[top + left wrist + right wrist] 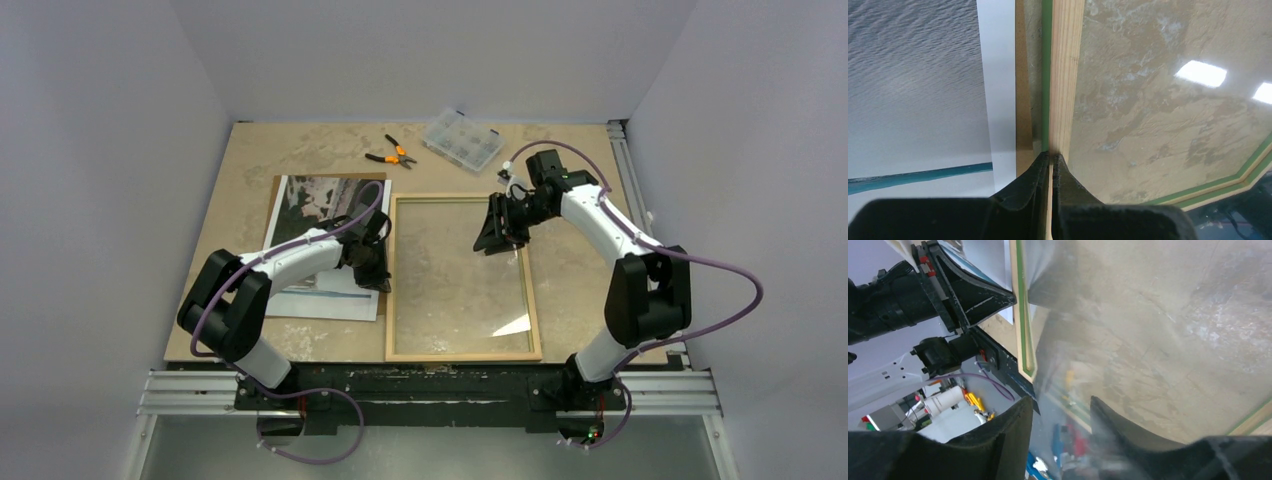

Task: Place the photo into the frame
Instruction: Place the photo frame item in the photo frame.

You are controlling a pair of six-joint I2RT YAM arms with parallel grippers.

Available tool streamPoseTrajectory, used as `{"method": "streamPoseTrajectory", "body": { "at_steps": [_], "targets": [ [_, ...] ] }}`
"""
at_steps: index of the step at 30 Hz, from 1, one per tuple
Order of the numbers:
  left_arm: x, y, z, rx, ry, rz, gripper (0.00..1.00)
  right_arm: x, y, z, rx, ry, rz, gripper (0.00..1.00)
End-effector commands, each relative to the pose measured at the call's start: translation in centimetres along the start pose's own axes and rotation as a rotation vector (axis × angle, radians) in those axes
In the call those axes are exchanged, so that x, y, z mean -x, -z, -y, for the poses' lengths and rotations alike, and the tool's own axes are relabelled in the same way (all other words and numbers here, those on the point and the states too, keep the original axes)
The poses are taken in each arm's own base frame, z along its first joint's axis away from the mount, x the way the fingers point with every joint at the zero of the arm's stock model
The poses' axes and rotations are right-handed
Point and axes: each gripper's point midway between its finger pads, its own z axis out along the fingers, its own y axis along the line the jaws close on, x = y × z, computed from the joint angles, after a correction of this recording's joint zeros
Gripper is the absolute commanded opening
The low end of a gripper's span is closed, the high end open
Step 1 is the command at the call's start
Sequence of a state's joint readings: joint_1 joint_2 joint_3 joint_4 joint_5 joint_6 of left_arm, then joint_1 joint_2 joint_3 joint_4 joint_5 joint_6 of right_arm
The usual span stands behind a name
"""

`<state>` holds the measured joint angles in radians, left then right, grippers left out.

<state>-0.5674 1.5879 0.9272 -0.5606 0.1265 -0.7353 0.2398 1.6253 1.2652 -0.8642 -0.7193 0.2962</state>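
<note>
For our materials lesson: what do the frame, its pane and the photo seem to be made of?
The frame looks like pale bare wood, grain visible, with a green painted edge. The pane is clear glass or acrylic, reflecting lights. The photo is seemingly paper, white-bordered; gloss unclear.

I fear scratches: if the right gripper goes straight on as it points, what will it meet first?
Probably the pane of the frame: the right gripper points at it, with nothing between. The gap is unclear.
</note>
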Motion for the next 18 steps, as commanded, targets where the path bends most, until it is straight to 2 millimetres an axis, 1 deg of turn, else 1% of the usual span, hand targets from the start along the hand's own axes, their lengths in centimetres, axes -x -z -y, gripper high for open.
{"method": "streamPoseTrajectory", "body": {
  "at_steps": [1,4,10,13,18],
  "targets": [
    [-1.5,-2.5,-4.1,0.176,-0.057,-0.033,0.0,0.2,0.2,-0.5,-0.022,0.061,-0.02,0.5],
    [-1.5,-2.6,-4.1,0.177,-0.057,-0.033,0.0,0.3,-0.1,-0.2,-0.021,0.058,-0.017,0.64],
    [-1.4,-2.7,-4.0,0.177,-0.059,-0.035,0.0,-0.1,-0.8,0.5,-0.017,0.053,-0.006,0.78],
    [-1.4,-2.8,-4.0,0.179,-0.06,-0.036,0.0,-0.3,-1.2,0.9,-0.02,0.049,0.0,0.82],
    [-1.5,-2.8,-4.1,0.18,-0.061,-0.04,0.0,-0.3,-1.7,1.7,-0.038,0.033,0.024,0.86]
  ]
}}
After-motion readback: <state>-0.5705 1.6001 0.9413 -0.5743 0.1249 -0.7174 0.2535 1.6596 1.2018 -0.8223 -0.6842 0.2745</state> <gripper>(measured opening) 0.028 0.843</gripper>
